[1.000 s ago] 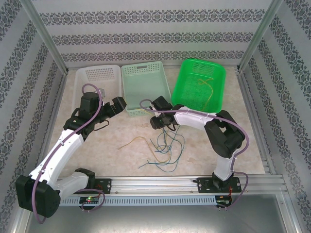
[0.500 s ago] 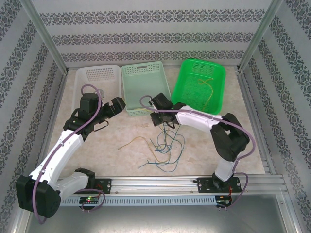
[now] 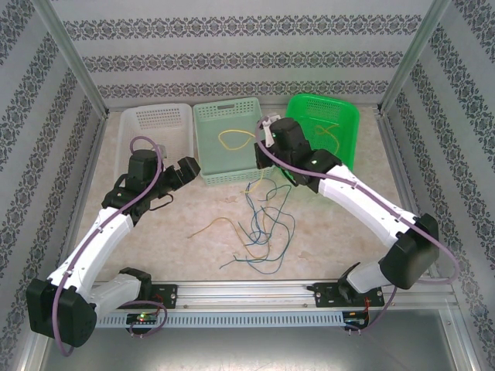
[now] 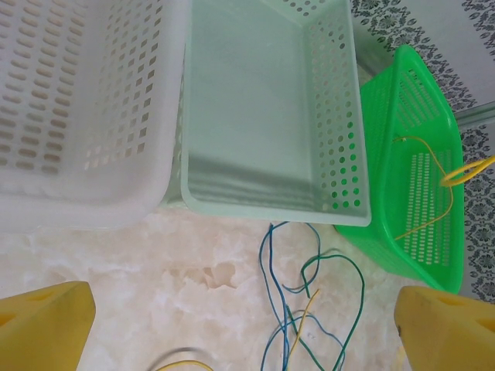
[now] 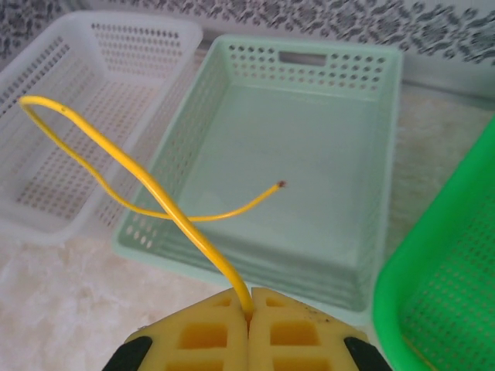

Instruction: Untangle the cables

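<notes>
handling: light, limp and springy by the look; best pinched near a free end, clear of crossings.
cables (image 3: 263, 228): hair-fine yellow, blue and dark green strands, loosely looped over one another.
location: heap on table (image 3: 170, 228) before the baskets; more yellow in green basket (image 3: 321, 97).
yellow cable (image 5: 131, 182): curled loop above mint basket (image 5: 387, 69).
right gripper (image 5: 249, 308): pads pressed together, pinching yellow cable.
left gripper (image 3: 188, 167): spread wide, holding nothing.

Right gripper (image 3: 265, 137) above the mint basket's (image 3: 224, 171) right rim, pinching a yellow cable (image 3: 230, 139) that loops out over the basket floor. Cables (image 3: 267, 228) in blue, green and yellow lie in a loose tangle on the table (image 3: 178, 247), top strands reaching the mint basket's front wall. Left gripper (image 3: 188, 168) just beside the white basket's (image 3: 158, 120) front corner. Green basket (image 3: 349, 147) holds yellow strands (image 3: 332, 139).
</notes>
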You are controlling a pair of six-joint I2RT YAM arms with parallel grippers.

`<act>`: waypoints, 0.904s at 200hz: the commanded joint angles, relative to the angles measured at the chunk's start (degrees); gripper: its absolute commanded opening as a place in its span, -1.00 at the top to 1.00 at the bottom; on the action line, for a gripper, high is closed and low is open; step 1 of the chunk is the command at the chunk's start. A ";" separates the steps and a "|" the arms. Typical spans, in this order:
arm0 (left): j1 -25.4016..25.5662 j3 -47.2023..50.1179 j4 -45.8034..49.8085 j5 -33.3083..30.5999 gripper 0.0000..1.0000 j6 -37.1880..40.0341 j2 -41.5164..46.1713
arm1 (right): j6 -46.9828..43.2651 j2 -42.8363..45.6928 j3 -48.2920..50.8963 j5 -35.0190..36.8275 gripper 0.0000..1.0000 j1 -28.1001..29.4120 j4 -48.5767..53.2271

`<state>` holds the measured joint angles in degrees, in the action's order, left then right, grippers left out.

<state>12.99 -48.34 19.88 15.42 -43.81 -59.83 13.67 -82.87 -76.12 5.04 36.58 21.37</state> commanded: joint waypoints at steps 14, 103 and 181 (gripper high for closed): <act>-0.77 0.66 -1.77 0.88 -0.99 -0.72 0.90 | -1.31 2.45 -3.29 2.05 1.00 -2.97 0.87; -0.69 1.01 -1.95 0.75 -0.99 -0.67 0.79 | -0.65 -7.45 -9.95 -1.26 1.00 -26.52 6.79; -0.73 0.43 -2.54 1.65 -0.99 -1.06 -1.13 | 1.03 -18.29 -10.49 -2.34 0.87 -30.77 7.74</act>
<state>12.99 -47.70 19.53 16.03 -43.99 -60.12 13.54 -97.49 -85.32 3.29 7.35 26.85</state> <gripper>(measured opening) 0.996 0.066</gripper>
